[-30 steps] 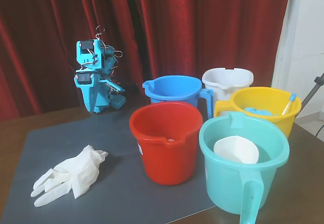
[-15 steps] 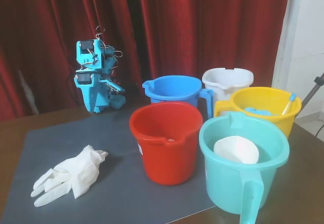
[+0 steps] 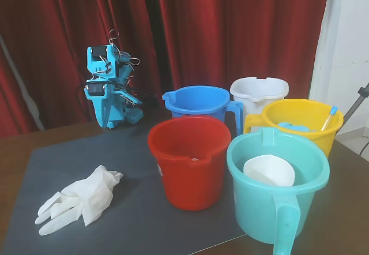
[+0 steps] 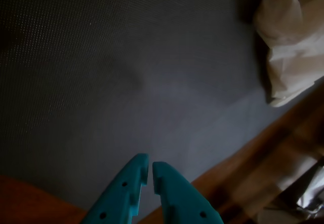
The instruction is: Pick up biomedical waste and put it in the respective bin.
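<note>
- Our pincer [image 4: 150,167] is nearly closed and empty: in the wrist view its 2 teal tips almost meet, with only a thin slit between them and nothing held.
- Our arm [image 3: 109,87] sits folded at the back of the worktop [image 3: 17,145], which we judge to be a resting pose, with no grasp begun.
- The white glove [image 3: 81,200], the waste we must pick up, lies flat and crumpled on the dark mat [image 3: 138,220]. In the wrist view it shows at the upper right, ahead of the pincer and well apart from it.
- 5 buckets stand clustered on the far side from the glove, seen in the fixed view: red [image 3: 190,162], teal [image 3: 277,191], blue [image 3: 199,102], yellow [image 3: 302,122] and white [image 3: 259,90]. We judge they are grouped so each sort of waste has its own bin within the arm's reach.
- The teal bucket holds a white cup [image 3: 268,171]; the yellow one holds something blue that we cannot identify.
- The mat is matte, finely textured grey, covering a brown wooden worktop whose edge shows near the pincer.
- Red curtains [image 3: 230,30] hang behind, with a pale wall [image 3: 351,41] beside them.
</note>
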`<state>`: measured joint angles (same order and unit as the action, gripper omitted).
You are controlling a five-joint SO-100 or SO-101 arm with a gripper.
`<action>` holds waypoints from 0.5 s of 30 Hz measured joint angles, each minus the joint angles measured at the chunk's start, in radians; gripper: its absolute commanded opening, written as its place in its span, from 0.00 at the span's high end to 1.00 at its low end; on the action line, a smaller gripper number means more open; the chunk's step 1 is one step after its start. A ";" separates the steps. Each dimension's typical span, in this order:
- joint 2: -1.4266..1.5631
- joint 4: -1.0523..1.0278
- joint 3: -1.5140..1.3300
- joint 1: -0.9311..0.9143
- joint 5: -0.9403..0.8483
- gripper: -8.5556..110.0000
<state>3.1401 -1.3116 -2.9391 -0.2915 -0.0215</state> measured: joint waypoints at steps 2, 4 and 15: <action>0.000 0.000 0.000 0.000 0.000 0.93; 0.000 0.000 0.000 0.000 0.000 0.93; 0.002 0.012 -0.005 0.000 -0.005 0.93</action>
<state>3.1416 -1.2993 -2.9437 -0.2915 -0.0261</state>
